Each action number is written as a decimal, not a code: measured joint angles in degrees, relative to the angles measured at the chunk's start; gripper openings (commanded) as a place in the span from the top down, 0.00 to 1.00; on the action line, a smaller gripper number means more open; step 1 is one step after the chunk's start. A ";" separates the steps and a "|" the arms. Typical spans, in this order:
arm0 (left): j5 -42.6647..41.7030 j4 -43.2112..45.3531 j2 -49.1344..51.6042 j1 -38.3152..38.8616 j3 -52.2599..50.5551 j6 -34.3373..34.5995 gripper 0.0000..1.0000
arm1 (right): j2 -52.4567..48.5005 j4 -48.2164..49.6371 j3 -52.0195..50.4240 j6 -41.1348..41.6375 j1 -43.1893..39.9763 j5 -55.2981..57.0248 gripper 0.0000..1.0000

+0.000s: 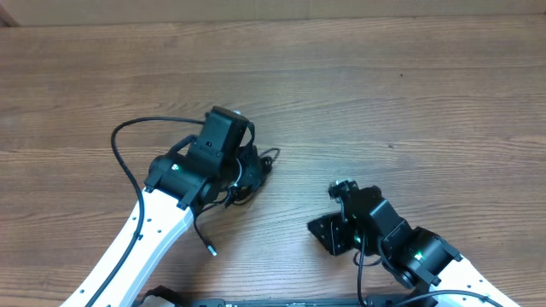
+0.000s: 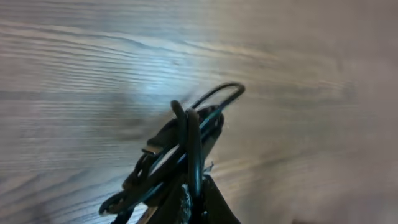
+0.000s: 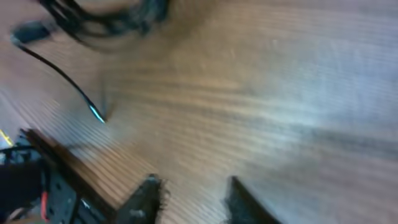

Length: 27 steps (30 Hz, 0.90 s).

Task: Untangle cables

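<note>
left gripper clamps the cables — right gripper parted.

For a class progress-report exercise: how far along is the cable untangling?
Done: nothing separated; the cables are one knotted bundle. In hand: the left end effector is shut on that bundle, one plug end trailing loose. Left: the right end effector is open and empty; every cord needs pulling apart.

Left arm has jaws clamped; right arm has jaws parted.
</note>
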<state>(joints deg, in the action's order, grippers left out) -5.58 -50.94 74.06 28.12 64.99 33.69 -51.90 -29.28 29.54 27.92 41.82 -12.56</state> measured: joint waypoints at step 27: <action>-37.18 1.33 0.11 0.24 0.00 -34.88 0.96 | -5.55 16.83 -0.04 -25.77 0.24 18.82 0.30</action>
<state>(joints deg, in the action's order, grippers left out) -42.76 -49.60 74.17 28.36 64.99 -1.19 -57.45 -12.45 29.50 2.15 42.06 6.26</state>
